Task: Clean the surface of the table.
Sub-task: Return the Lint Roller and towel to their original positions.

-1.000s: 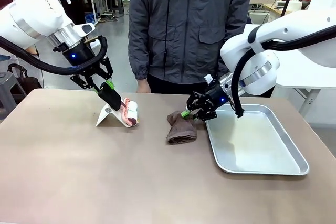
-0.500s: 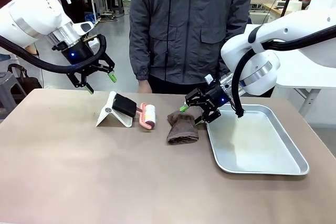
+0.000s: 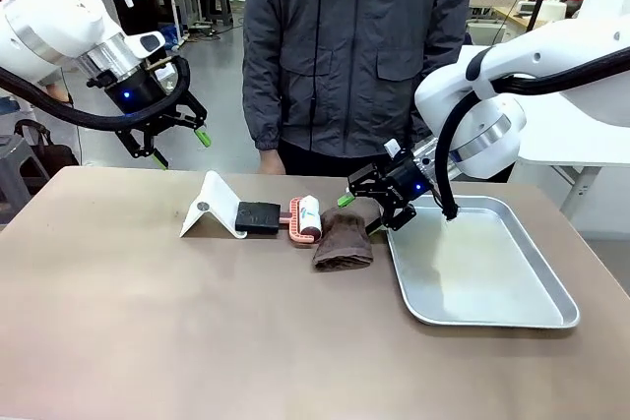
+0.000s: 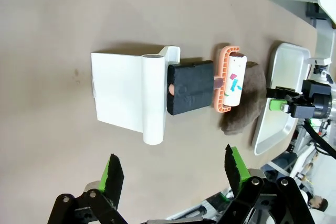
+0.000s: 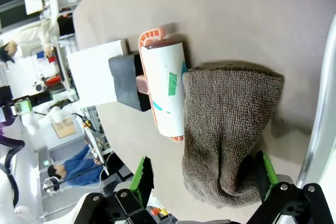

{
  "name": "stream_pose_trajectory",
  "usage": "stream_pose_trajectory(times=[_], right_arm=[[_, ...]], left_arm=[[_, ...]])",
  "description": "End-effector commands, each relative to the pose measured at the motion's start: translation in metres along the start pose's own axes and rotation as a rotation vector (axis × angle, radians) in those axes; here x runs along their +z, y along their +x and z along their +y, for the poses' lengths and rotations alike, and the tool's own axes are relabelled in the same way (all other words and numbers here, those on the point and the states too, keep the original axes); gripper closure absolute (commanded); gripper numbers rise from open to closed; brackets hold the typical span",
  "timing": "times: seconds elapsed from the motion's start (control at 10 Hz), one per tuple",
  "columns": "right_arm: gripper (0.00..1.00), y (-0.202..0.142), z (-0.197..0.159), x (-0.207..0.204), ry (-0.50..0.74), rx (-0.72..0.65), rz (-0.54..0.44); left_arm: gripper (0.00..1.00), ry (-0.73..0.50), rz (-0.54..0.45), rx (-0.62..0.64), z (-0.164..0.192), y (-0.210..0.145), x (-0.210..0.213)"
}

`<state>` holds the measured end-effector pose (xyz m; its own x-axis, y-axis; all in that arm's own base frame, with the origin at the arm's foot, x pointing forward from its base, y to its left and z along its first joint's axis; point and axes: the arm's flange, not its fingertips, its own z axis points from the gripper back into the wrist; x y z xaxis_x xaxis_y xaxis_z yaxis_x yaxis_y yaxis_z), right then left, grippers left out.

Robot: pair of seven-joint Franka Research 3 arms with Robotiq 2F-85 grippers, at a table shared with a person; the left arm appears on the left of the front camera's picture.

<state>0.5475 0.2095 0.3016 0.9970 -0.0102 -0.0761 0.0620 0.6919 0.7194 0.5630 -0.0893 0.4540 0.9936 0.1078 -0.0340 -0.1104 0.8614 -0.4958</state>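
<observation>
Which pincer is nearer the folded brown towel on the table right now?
Right. The right pincer hovers open just above the folded brown terry towel, beside the metal tray. The left pincer is open and raised, far off beyond the white stand.

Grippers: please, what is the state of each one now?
Left gripper: open, holding nothing.
Right gripper: open, above the brown cloth, not gripping it.
</observation>
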Motion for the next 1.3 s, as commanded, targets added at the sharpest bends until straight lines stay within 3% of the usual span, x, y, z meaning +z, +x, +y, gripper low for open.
stream_pose_trajectory(times=[0.0, 0.4, 0.6, 0.8, 1.0, 1.2], right_arm=[[0.00, -0.022, -0.002, 0.022, 0.081, 0.062, -0.016], [0.00, -0.081, -0.024, 0.098, 0.262, 0.128, -0.052], [0.00, -0.110, -0.051, 0.132, 0.481, 0.084, -0.067], [0.00, -0.141, -0.081, 0.165, 0.635, 0.014, -0.145], [0.00, -0.163, -0.096, 0.182, 0.643, -0.038, -0.265], [0.00, -0.162, -0.092, 0.172, 0.603, -0.020, -0.305]], left_arm=[[0.00, -0.071, 0.013, -0.007, 0.012, -0.014, 0.019], [0.00, -0.400, 0.055, -0.144, 0.082, -0.079, 0.093], [0.00, -0.623, -0.063, -0.199, 0.126, -0.123, 0.113], [0.00, -0.766, -0.234, -0.143, 0.163, -0.156, 0.112], [0.00, -0.800, -0.216, -0.094, 0.181, -0.155, 0.099], [0.00, -0.798, -0.139, -0.041, 0.176, -0.133, 0.083]])
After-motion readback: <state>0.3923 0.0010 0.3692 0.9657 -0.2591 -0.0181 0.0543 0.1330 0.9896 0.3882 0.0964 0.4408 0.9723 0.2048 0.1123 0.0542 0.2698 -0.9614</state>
